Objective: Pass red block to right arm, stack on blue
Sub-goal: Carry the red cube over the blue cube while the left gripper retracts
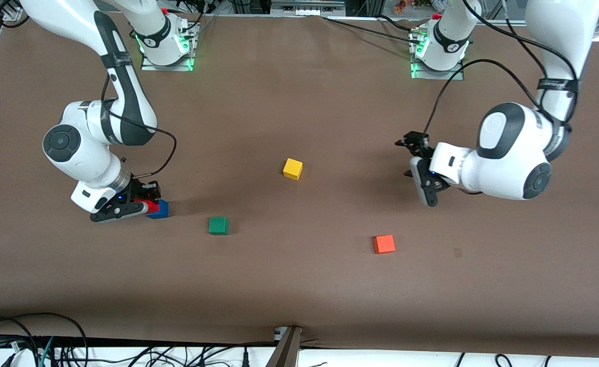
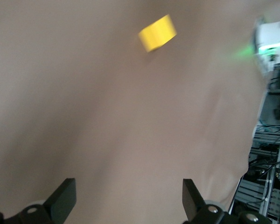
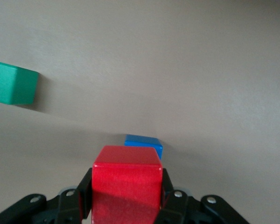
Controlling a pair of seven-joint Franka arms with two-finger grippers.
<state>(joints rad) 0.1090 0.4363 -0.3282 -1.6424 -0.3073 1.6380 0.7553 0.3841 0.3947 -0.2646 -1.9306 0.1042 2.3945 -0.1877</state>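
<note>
Right wrist view, glossy red block [image 3: 127, 179], right claw [image 3: 126, 196] clamped

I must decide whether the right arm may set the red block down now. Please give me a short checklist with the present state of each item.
1. Red block held between the fingers of the right gripper: ok.
2. Red block over the blue block: cannot tell; the right wrist view shows the blue one only partly under it, so the alignment may be off.
3. Red block resting on the blue block: no.
4. Left gripper open and empty, hanging over bare table toward the left arm's end: ok.
5. Green block apart from the blue block: ok.
6. Yellow block and orange block well away from the stack: ok.
</note>
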